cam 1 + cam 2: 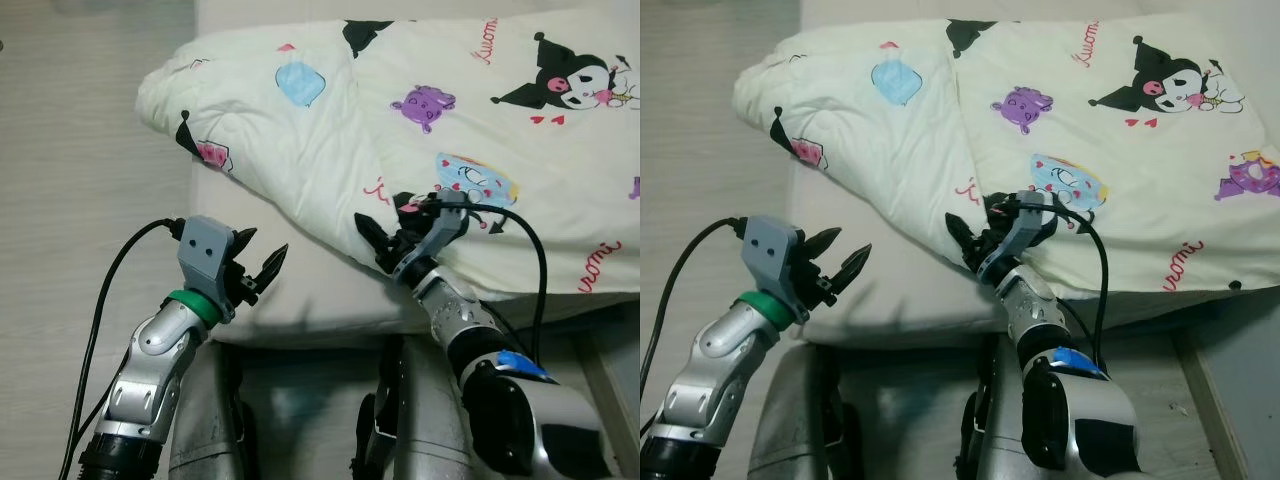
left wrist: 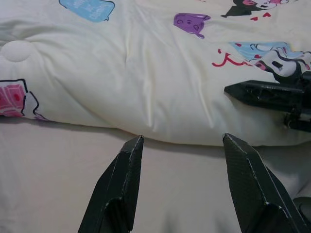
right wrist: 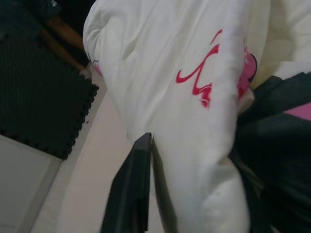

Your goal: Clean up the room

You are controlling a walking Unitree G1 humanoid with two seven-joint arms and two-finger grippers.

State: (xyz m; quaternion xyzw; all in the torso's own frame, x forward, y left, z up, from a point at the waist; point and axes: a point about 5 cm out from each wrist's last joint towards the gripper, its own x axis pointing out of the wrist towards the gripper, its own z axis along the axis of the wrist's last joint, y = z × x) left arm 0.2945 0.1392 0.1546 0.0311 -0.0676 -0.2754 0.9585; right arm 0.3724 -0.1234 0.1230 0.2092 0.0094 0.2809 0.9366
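While the left gripper (image 1: 262, 268) hovers open, the right gripper (image 1: 388, 238) pinches the quilt (image 1: 330, 150) edge, one finger hidden.

Home bedroom: cartoon-print quilt (image 1: 420, 130) on mattress (image 1: 320, 300).

Quilt (image 1: 330, 120): pale cream, printed with cartoon figures, a black-and-white character with pink hearts, a purple creature, a light blue blob, red cursive script (lettering unreadable to me). Sheet (image 1: 320, 300) under it: plain off-white, slightly pinker. My left gripper (image 1: 262, 270): black fingers, grey-blue housing, green ring at the wrist. My right gripper (image 1: 385, 240): black fingers, same grey-blue housing; arm silver with a blue patch. Floor (image 1: 70, 150): pale beige wood grain.
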